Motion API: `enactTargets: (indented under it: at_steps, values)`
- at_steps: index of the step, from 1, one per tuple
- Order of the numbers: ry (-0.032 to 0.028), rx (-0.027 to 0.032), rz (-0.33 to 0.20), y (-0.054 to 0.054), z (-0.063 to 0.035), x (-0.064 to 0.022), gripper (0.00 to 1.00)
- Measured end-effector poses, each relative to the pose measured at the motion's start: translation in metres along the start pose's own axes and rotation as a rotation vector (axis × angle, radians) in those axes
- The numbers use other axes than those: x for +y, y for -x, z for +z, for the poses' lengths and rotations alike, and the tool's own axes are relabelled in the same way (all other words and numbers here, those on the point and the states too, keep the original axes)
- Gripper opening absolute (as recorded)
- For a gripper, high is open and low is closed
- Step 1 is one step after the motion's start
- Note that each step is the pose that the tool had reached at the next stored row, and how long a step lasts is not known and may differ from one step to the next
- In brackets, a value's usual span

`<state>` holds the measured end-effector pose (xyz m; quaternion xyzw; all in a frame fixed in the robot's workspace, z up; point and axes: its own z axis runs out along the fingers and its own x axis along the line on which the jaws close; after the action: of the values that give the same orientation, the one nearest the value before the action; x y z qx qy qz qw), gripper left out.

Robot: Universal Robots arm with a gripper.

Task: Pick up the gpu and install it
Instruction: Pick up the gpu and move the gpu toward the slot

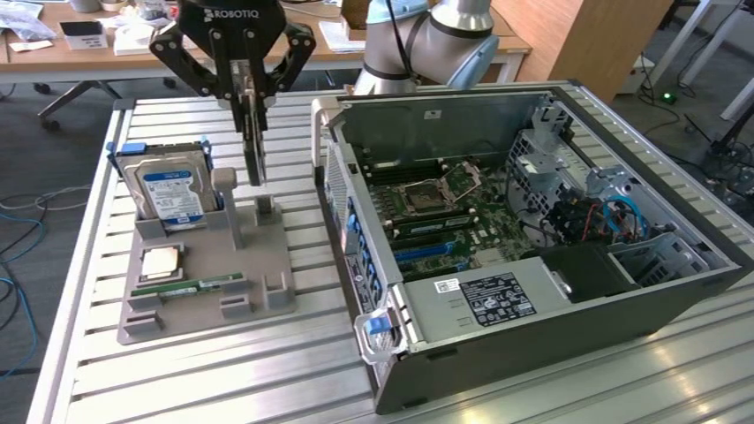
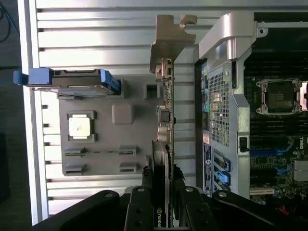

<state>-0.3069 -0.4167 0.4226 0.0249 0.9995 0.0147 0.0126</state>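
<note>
1. Two big things flank the grasp: a grey plastic fixture tray (image 1: 177, 318) and an open dark metal computer case (image 1: 566, 327), both on a slatted aluminium table (image 1: 177, 380).
2. Tray load: a silver hard drive (image 1: 171, 193) with a blue label stands upright in a blue carrier at the exterior view's left. A square pale CPU chip (image 1: 162, 261) lies flat in a pocket, and a narrow green RAM stick (image 1: 189, 286) lies just beside it.
3. The case lies on its side with the green motherboard (image 1: 460, 221) exposed; its perforated metal wall faces the tray.
4. The gpu (image 1: 252, 141) is a thin flat green circuit card with a dark face and a pale metal bracket. It hangs on edge, bracket end toward the back of the table, over the tray's case-side part, between hard drive and case. Can't tell whether the lower edge touches the tray.
5. The black jointed gripper (image 1: 251, 93) is clenched on the gpu's upper edge — fingers (image 2: 139, 207) pinch both faces.
</note>
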Motion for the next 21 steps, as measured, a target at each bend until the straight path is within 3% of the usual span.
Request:
enactTargets:
  at_steps: [21]
  values:
    - [0.0000, 0.0000, 0.000, 0.000, -0.0168, 0.0005, 0.27]
